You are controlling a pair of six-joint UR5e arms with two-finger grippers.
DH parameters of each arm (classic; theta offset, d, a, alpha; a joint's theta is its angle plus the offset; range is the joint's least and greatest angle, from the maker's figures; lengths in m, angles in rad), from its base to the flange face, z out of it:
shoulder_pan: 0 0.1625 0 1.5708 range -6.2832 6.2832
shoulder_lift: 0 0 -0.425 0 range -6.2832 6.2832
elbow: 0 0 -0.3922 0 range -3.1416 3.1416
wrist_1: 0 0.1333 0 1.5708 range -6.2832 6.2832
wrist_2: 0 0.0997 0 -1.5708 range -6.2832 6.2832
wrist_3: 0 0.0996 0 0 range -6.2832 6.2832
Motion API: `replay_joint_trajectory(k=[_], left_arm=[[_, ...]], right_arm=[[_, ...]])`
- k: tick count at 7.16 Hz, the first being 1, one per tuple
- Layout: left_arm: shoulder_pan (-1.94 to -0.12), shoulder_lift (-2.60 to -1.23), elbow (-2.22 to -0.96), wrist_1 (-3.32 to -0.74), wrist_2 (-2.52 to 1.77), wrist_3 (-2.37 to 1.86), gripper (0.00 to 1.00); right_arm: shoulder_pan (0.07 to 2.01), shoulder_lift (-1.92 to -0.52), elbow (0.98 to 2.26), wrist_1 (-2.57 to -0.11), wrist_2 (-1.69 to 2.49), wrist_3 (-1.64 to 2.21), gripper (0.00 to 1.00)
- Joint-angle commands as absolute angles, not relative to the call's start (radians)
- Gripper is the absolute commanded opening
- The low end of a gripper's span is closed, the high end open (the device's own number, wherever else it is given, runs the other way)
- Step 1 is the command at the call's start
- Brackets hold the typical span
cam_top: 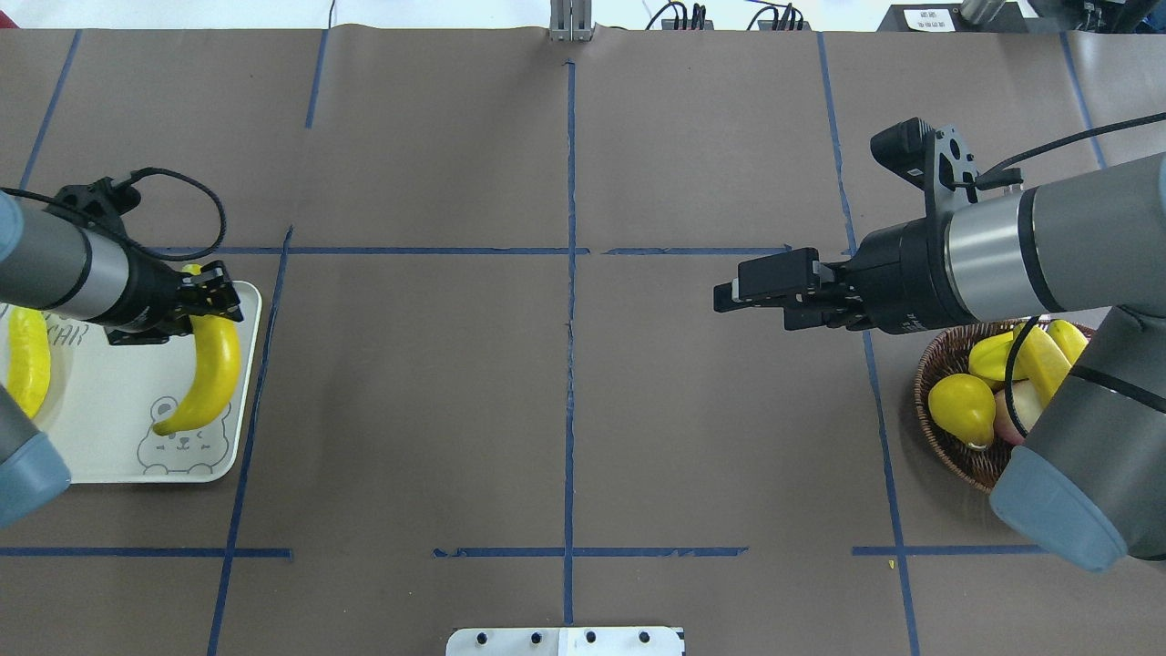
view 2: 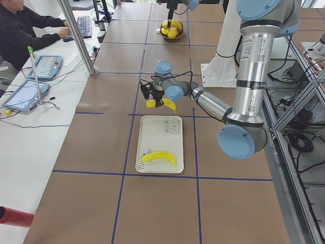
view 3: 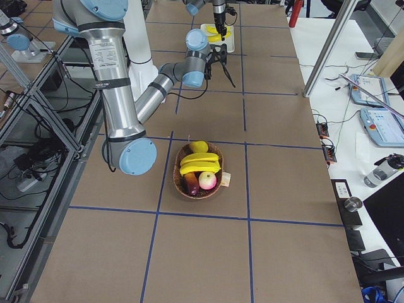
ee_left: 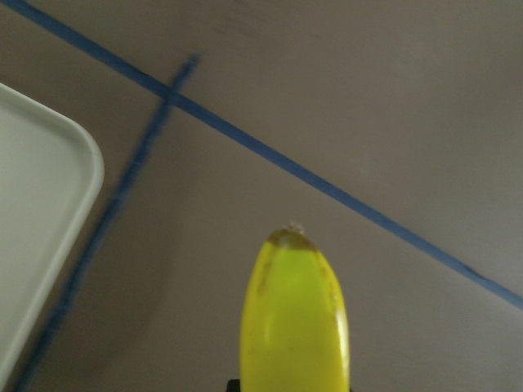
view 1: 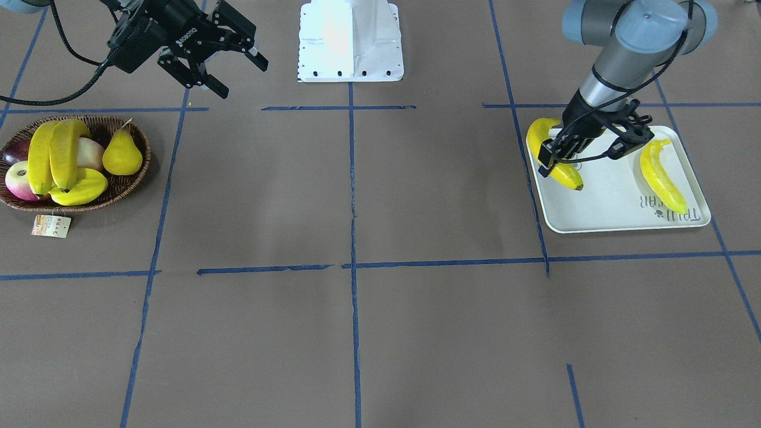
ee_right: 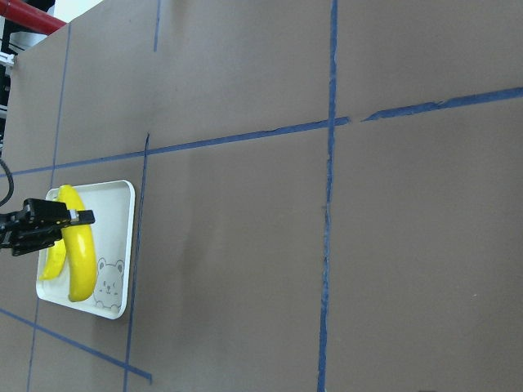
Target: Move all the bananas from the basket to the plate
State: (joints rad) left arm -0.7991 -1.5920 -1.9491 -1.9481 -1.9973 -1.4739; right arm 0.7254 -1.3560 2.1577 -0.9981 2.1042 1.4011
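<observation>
My left gripper (view 1: 585,148) is shut around the middle of a banana (view 1: 550,156) and holds it over the plate's (view 1: 612,205) edge; the wrist view shows its tip (ee_left: 294,318) above the table beside the plate (ee_left: 41,204). In the overhead view that banana (cam_top: 211,374) hangs over the bear drawing. A second banana (view 1: 661,175) lies flat on the plate. Two more bananas (view 1: 53,154) lie in the wicker basket (view 1: 128,178). My right gripper (view 1: 238,74) is open and empty, raised behind the basket.
The basket also holds a yellow pear (view 1: 122,154), a short yellow fruit (view 1: 80,187) and apples (view 1: 21,178); its paper tag (view 1: 52,226) lies on the table. The white robot base (view 1: 351,41) stands at the table's middle rear. Blue tape lines cross the brown table.
</observation>
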Motion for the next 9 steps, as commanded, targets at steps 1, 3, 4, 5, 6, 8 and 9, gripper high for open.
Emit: replay_joint_trajectory(k=[1,3,4,5,6,8,9], left_arm=[[-0.81,-1.502,-1.934,-1.947,-1.99,-1.385,0.0],[-0.819,-1.502,-1.86,-1.947,-1.973,-1.335,0.0],[-0.839,-1.502,-1.824,-1.951,-1.973,-1.287,0.0],[-0.856,-1.502,-1.8,-1.957,-1.959,-1.255,0.0],[-0.865,-1.502,-1.792,-1.956,-1.948,-1.234,0.0],[-0.873,-1.502,-1.764,-1.959,-1.944,-1.216,0.0],[-0.873,-1.502,-1.761,-1.96,-1.942,-1.216,0.0]], right_arm=[[0.727,-1.362,2.151,-0.999,2.082,1.401,1.0],[0.73,-1.367,2.152,-0.999,2.08,1.402,1.0],[0.73,-1.367,2.152,-0.999,2.082,1.402,1.0],[0.729,-1.368,2.154,-0.999,2.082,1.402,1.0],[0.729,-1.368,2.154,-0.999,2.082,1.402,1.0],[0.729,-1.367,2.152,-0.999,2.082,1.401,1.0],[0.727,-1.365,2.151,-0.999,2.082,1.402,1.0]])
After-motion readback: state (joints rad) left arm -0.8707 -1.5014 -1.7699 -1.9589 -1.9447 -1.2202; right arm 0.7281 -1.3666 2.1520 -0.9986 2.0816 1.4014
